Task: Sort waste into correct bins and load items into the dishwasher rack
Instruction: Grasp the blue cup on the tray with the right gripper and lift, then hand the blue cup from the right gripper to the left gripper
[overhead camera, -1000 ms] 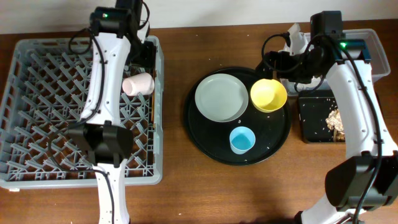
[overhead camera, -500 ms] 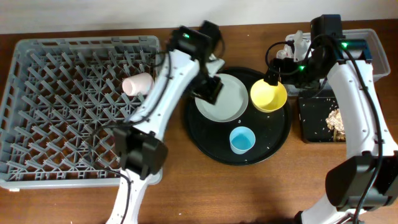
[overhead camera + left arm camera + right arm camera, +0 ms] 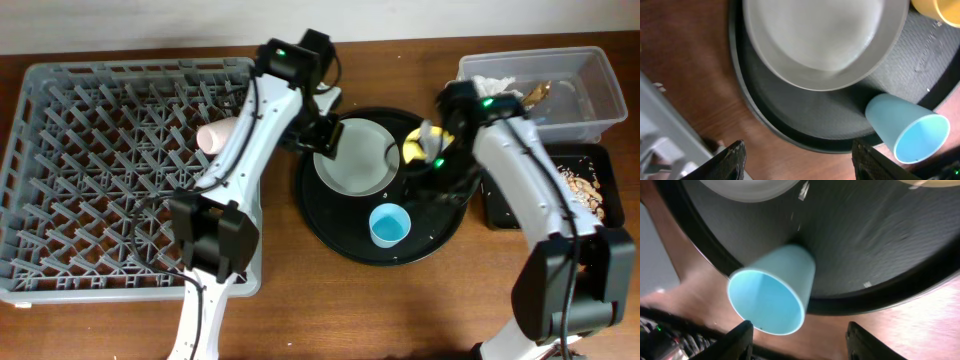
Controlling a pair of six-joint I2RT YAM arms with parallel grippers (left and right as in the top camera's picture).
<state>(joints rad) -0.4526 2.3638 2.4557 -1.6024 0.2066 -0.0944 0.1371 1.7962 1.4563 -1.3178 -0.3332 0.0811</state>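
Note:
The grey dishwasher rack (image 3: 100, 200) holds the pink cup (image 3: 216, 136) on its side near its right wall. The grey-green plate (image 3: 355, 165), yellow bowl (image 3: 411, 150) and light blue cup (image 3: 389, 226) stand on the round black tray (image 3: 330, 215). My left gripper (image 3: 323, 135) is open and empty over the plate's left edge; its view shows the plate (image 3: 815, 40) and blue cup (image 3: 907, 130) beyond the fingers (image 3: 802, 162). My right gripper (image 3: 427, 168) is open and empty by the bowl; the blue cup (image 3: 772, 295) lies just before its fingers (image 3: 800, 340).
The clear tub (image 3: 590, 75) at the back right holds white tissue (image 3: 493, 86) and a brown-gold wrapper (image 3: 540, 92). The shallow black tray (image 3: 500, 205) in front of it holds tan food scraps (image 3: 580, 190). The rack's edge (image 3: 660, 140) shows at the left of the left wrist view.
My left arm left the pink cup in the rack and swung right to the plate. My right arm moved from the clear tub down over the round tray, between bowl and blue cup.

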